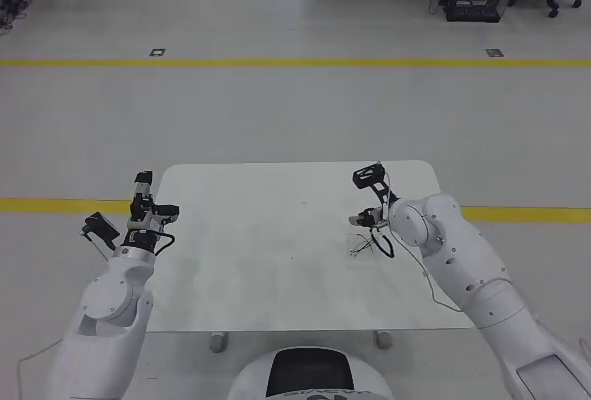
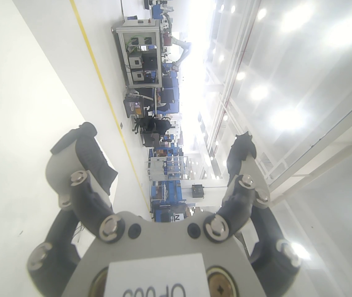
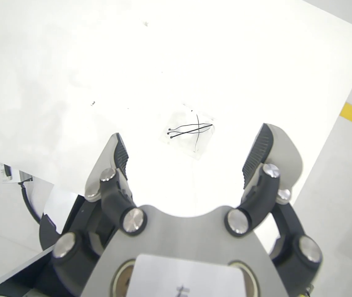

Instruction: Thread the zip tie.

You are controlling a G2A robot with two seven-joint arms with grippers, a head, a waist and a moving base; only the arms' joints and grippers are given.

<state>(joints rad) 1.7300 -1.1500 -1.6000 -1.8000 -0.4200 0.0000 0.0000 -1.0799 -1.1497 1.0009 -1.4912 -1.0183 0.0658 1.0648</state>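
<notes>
Zip ties [image 3: 191,131], thin and black, lie in a small loose cluster on the right side of the white tabletop [image 1: 255,260], on what looks like a clear square of film. Two of them run almost side by side with their small heads at one end, and a third, curved one crosses over them.

Above them hang the right fingers [image 3: 256,152], spread wide with nothing between them, their ribbed pads facing each other. They are pitched down at the tabletop and stand clear of it, and the cluster sits just ahead of the gap between them. The two side-by-side ties run roughly from one finger toward the other, so I'd say the wrist has to turn before the pads can close across a strand rather than along it. From above, the right arm bends in from the table's right edge, with its wrist over the ties [image 1: 363,245].

The left fingers [image 2: 86,156] are well apart from all this, out at the left edge of the tabletop. They are also spread wide and hold nothing, and they point out level into the hall rather than at the work. The right arm is plainly the nearer one.
</notes>
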